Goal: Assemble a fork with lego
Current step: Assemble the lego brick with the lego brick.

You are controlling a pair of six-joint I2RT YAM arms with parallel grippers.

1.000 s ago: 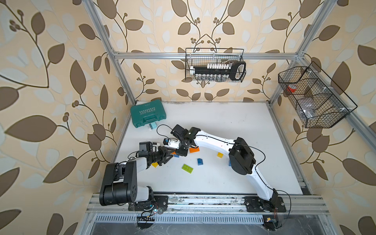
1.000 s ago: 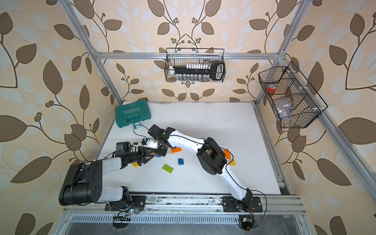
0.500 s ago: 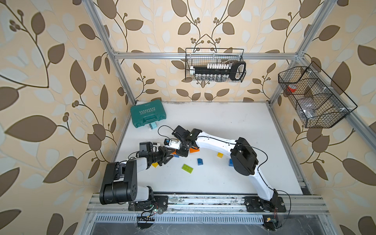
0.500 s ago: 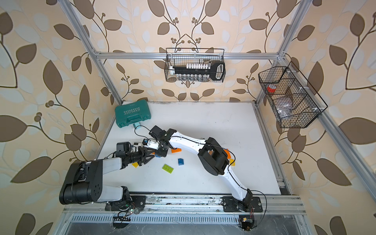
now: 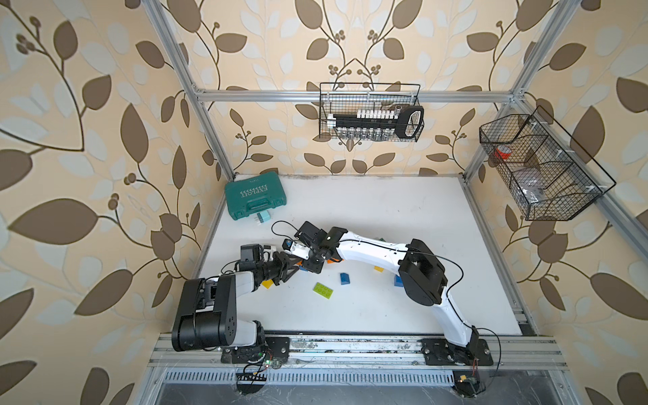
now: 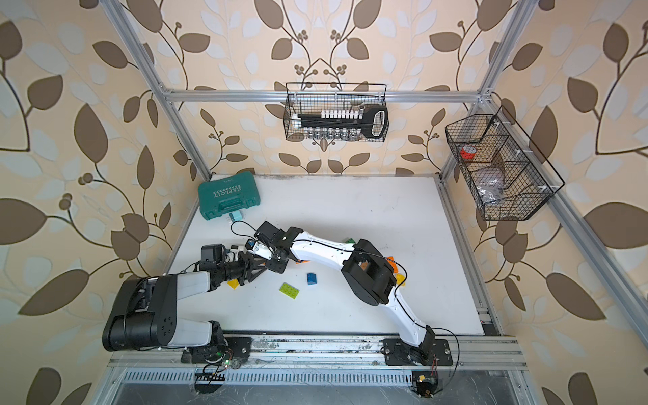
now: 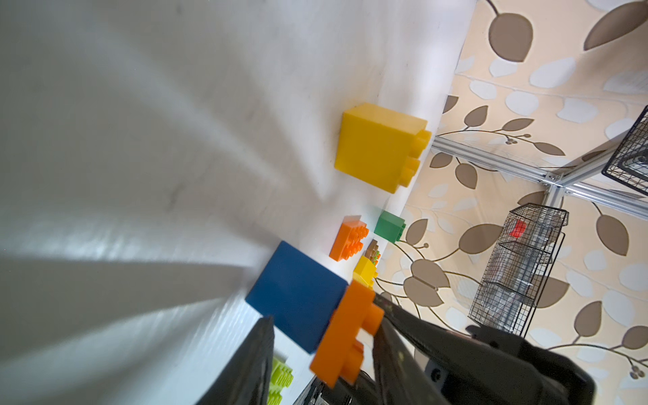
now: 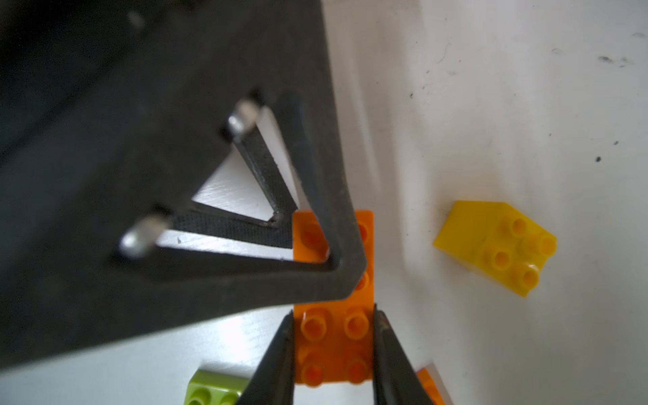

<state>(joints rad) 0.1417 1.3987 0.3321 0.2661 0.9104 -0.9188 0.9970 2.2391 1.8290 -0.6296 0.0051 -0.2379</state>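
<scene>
My right gripper (image 8: pixel 333 312) is shut on one end of a long orange lego brick (image 8: pixel 333 336), studs up. The other end lies under my left gripper's finger (image 8: pixel 336 210). In the left wrist view this orange brick (image 7: pixel 345 333) sits on the stud side of a blue brick (image 7: pixel 298 294), and my left gripper (image 7: pixel 322 312) pinches the pair, one finger at the blue brick, the other on the orange studs. In both top views the left gripper (image 5: pixel 292 268) (image 6: pixel 261 270) and the right gripper (image 5: pixel 313 265) (image 6: pixel 277 266) meet at the table's left middle.
Loose lego lies around: a lime plate (image 5: pixel 323 291), a blue brick (image 5: pixel 345 278), yellow bricks (image 5: pixel 267 284) (image 5: pixel 378 269), a yellow sloped brick (image 8: pixel 498 245). A teal case (image 5: pixel 254 196) stands at the back left. Wire baskets (image 5: pixel 371 115) (image 5: pixel 540 168) hang on the walls.
Both grippers stay together over the same spot. The right arm's elbow has shifted slightly toward the front.
</scene>
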